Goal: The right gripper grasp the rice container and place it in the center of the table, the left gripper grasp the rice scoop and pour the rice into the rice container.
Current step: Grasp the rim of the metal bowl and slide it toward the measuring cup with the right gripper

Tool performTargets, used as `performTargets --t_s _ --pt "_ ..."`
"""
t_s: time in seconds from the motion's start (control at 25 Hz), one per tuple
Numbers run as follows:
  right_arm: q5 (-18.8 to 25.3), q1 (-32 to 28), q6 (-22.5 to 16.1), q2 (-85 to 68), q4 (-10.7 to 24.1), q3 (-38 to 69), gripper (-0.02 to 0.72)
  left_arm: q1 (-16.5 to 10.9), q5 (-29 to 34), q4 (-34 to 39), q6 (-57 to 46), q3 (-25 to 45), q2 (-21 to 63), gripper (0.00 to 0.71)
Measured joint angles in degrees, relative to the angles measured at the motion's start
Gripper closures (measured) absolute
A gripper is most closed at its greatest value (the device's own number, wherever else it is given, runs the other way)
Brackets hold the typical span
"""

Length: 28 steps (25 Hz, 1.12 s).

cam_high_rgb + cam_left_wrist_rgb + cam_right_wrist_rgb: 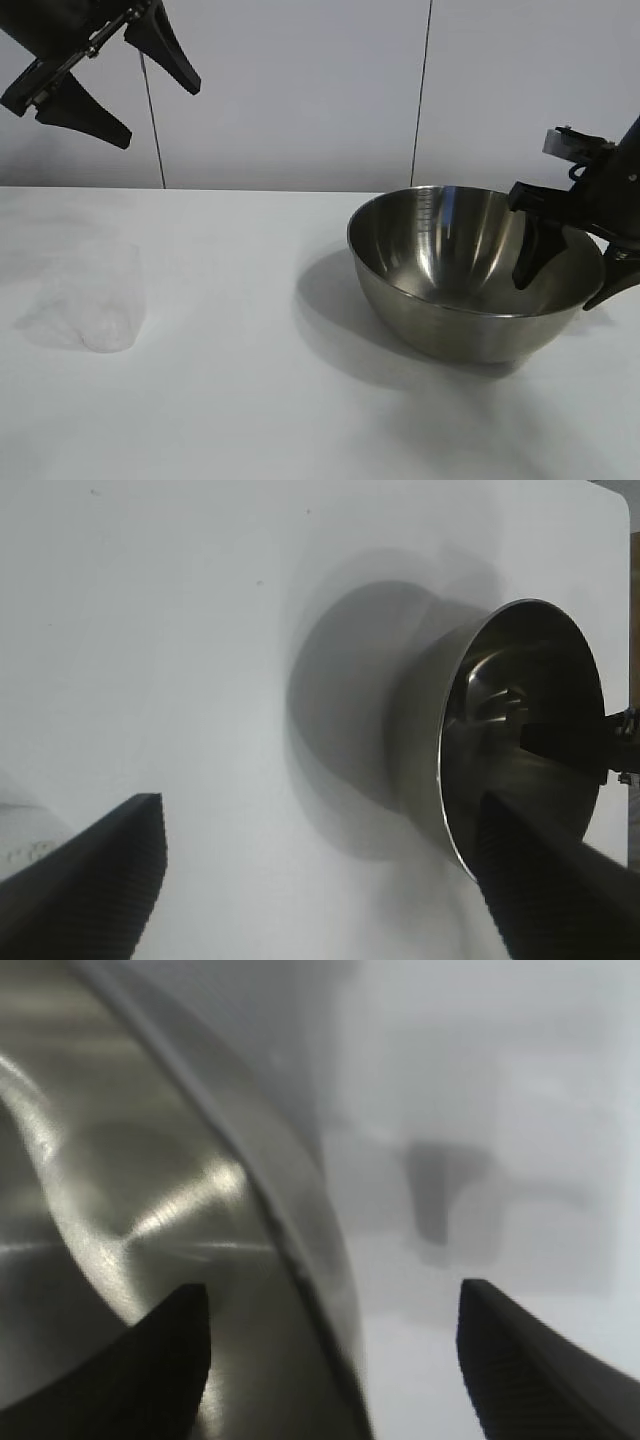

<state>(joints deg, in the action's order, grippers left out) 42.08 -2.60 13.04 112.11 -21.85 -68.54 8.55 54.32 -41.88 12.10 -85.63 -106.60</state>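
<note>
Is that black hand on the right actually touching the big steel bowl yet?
Apart. In the right wrist view the right hand straddles the bowl's rim, one finger inside, the other outside, with clear gaps on both sides.

Left tool (117,88) raised, spread; right tool (568,275) low, fingers apart.

Left gripper (120,85): matte black, two pointed tapering fingers, ribbed inner pads (110,880), metal rod at hinge. Right gripper (567,275): black, pointed fingers, grey metal wrist fitting.
</note>
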Motion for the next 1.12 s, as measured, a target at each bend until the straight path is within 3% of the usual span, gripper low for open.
performTargets --t_s 0.24,0.32,0.56,0.84,1.12 --pt "-0.28 0.0 -1.3 0.0 1.96 0.0 0.626 0.0 0.1 0.0 0.0 0.0 0.0 0.107" --pt "-0.28 0.0 -1.35 0.0 2.01 0.0 0.671 0.0 0.1 0.0 0.0 0.0 0.0 0.107" --pt "0.29 0.0 0.59 0.0 -0.89 0.07 0.694 0.0 0.1 0.0 0.0 0.0 0.0 0.107" --pt "1.55 0.0 6.01 0.0 -9.57 0.19 0.694 0.0 0.15 0.0 0.0 0.0 0.0 0.107" --pt "1.21 2.41 6.42 -2.53 -9.92 0.19 0.694 0.0 0.39 0.0 0.0 0.0 0.0 0.107"
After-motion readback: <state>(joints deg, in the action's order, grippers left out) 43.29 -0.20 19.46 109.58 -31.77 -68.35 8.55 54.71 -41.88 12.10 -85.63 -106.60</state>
